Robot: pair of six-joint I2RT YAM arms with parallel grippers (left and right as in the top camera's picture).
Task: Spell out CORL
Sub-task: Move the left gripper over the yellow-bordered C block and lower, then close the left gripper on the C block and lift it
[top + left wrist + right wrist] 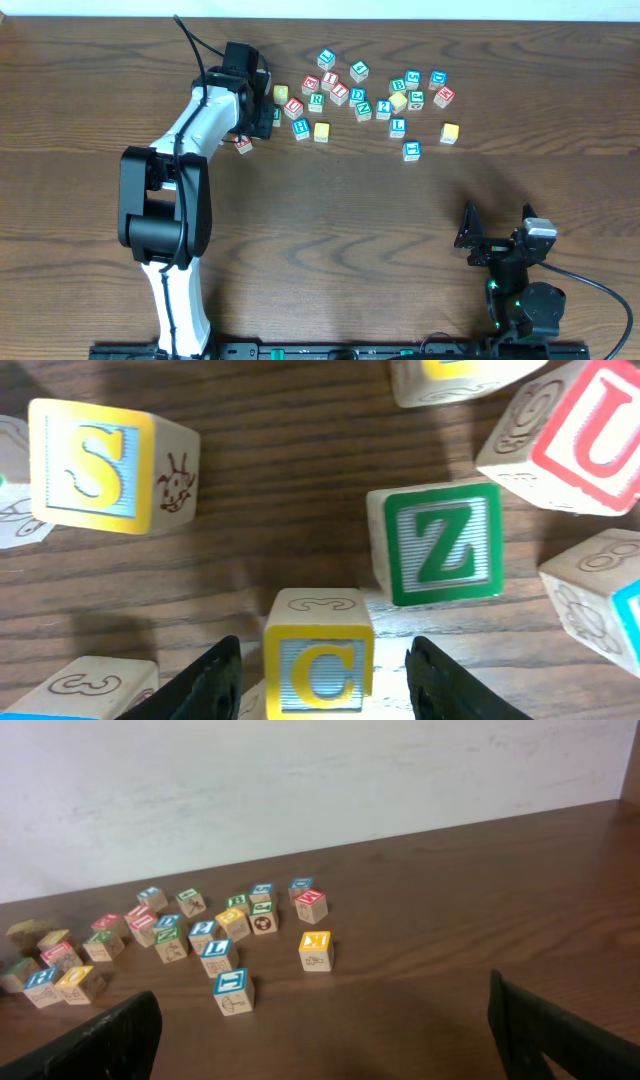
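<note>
A wooden block with a yellow C [318,660] sits on the table between the two fingers of my left gripper [322,682]. The fingers are open, with a gap on each side of the block. In the overhead view the left gripper [262,108] is at the left end of the scattered letter blocks [360,95] and hides the C block. A green Z block [440,543] lies just beyond the C block to the right. My right gripper [498,222] is open and empty near the front right, far from the blocks [330,1040].
A yellow S block [95,465] and a red U block [590,430] lie close around the left gripper. A red block [243,145] sits by the left arm. A blue block [232,990] and a yellow block [315,950] are nearest the right gripper.
</note>
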